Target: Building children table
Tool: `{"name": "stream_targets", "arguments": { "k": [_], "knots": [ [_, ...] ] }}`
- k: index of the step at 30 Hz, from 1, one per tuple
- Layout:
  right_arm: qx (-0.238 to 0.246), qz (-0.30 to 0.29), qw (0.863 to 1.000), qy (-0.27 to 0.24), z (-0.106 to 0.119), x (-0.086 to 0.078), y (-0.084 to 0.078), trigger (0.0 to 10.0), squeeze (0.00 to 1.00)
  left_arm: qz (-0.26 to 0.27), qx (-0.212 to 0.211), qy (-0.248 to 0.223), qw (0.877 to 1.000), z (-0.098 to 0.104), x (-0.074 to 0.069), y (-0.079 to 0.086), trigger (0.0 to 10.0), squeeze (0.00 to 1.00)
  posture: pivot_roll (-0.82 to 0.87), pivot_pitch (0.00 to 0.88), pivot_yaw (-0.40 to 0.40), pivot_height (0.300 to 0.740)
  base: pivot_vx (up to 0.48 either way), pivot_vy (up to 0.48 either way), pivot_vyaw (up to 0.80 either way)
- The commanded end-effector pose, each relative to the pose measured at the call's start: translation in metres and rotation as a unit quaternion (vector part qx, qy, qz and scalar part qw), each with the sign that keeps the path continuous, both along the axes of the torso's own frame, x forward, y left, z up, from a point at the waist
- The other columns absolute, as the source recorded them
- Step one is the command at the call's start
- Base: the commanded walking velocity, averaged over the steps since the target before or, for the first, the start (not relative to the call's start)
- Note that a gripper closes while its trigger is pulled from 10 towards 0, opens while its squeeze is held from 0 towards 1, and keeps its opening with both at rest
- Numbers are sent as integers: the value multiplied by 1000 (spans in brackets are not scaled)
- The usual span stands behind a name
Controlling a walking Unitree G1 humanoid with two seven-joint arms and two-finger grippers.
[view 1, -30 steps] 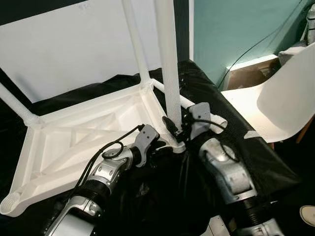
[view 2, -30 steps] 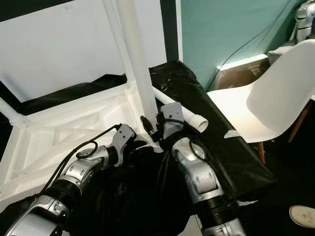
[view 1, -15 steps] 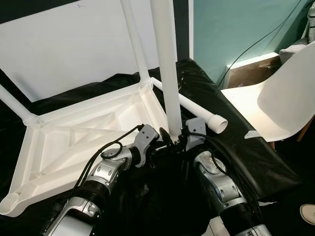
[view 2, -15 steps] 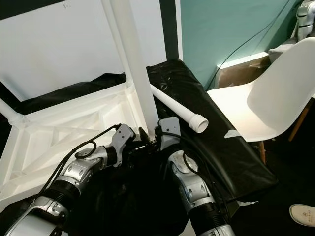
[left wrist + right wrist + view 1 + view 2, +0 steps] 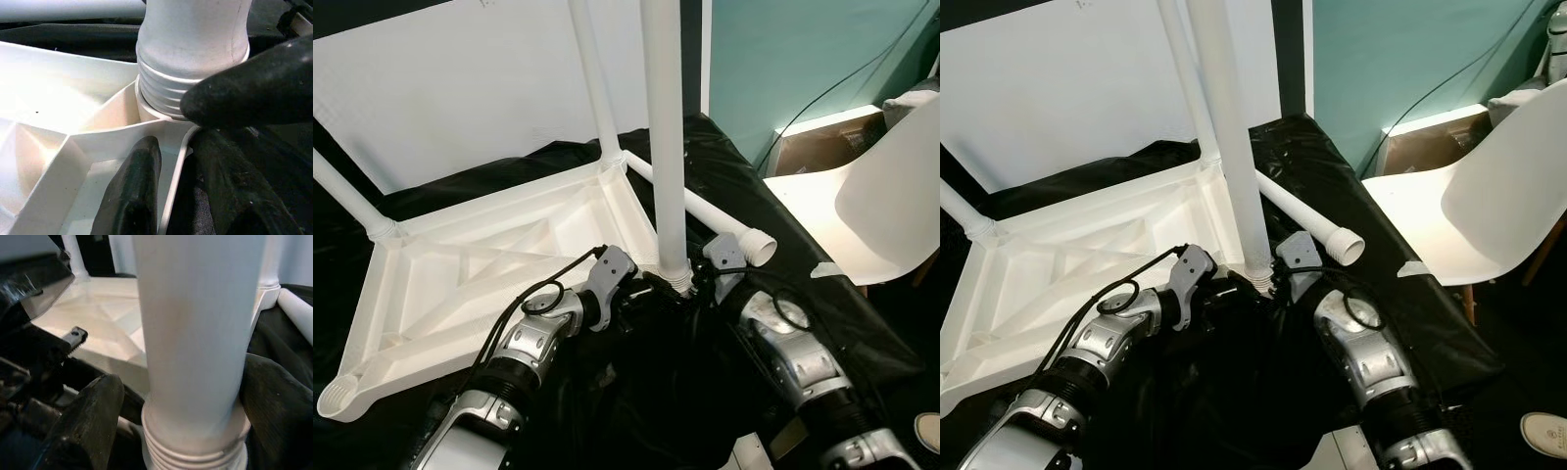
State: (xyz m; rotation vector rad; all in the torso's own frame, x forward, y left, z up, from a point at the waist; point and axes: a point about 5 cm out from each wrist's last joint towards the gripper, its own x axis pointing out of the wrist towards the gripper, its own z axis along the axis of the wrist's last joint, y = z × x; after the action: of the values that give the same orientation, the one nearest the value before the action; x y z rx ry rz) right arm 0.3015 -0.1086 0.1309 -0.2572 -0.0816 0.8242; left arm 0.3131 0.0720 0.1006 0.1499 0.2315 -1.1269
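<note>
While the white plastic children's tabletop lies upside down on a surface draped in black sheeting, its ribbed underside facing up, a tall white plastic tube leg stands upright in the corner socket nearest the robot, at about 3 o'clock of the tabletop. Its threaded collar sits at the mouth of the socket, several screw ridges still showing above the rim.

The left gripper reaches in from 7 o'clock and grips the tabletop's edge wall just beside the socket: one black finger lies inside the frame, the other outside it, narrowly spread with the thin white wall between them. The right gripper comes from 5 o'clock and is open around the leg just above the collar, its two black fingers on opposite sides of the tube.

Two more white legs rise from the tabletop: one at the far corner toward 12 o'clock, another at the left corner toward 10 o'clock. A fourth, loose white tube leg lies flat on the black sheeting at 2 o'clock, its open flared end pointing toward a white moulded plastic chair at 3 o'clock, in front of a teal wall.
</note>
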Motion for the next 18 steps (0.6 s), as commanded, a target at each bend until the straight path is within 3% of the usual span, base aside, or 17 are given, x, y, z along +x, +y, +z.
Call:
{"name": "stream_targets", "arguments": {
  "k": [1, 2, 3, 10, 11, 12, 13, 18],
  "knots": [
    [-12, 24, 999, 21, -8, -2, 4, 6980, 0, 2, 12, 14, 1000, -8, -1, 0, 10000, 0, -32, 0, 124, 740, 0, 0, 0],
    [-29, 38, 999, 20, -8, 1, 0, 1529, 0, 1, 12, 13, 1000, -7, -1, -1, 10000, 0, -35, 0, 121, 740, 0, 0, 0],
    [-41, 47, 998, 20, -8, 4, -2, 0, 0, -2, 12, 13, 1000, -7, -1, -2, 10000, 0, -35, 0, 119, 740, 0, 0, 0],
    [-49, 58, 996, 35, -8, 10, -6, 0, 0, -13, 15, 19, 1000, -8, -2, -3, 10000, 0, -36, 0, 117, 740, 0, 0, 0],
    [-42, 58, 996, 45, -9, 10, -7, 0, 0, -16, 15, 22, 1000, -8, -2, -3, 9137, 0, -37, 0, 117, 740, 0, 0, 0],
    [-34, 58, 996, 54, -12, 8, -6, 0, 0, -20, 14, 23, 999, -8, -3, -3, 6353, 0, -36, 0, 119, 740, 0, 0, 0],
    [-15, 52, 996, 67, -15, 5, -4, 0, 0, -22, 14, 23, 999, -8, -2, -4, 5569, 0, -35, 0, 121, 740, 0, 0, 0],
    [14, 39, 996, 84, -19, 1, 0, 0, 0, -23, 14, 23, 999, -7, -2, -4, 5647, 0, -35, 0, 123, 740, 0, 0, 0]
  ]
}}
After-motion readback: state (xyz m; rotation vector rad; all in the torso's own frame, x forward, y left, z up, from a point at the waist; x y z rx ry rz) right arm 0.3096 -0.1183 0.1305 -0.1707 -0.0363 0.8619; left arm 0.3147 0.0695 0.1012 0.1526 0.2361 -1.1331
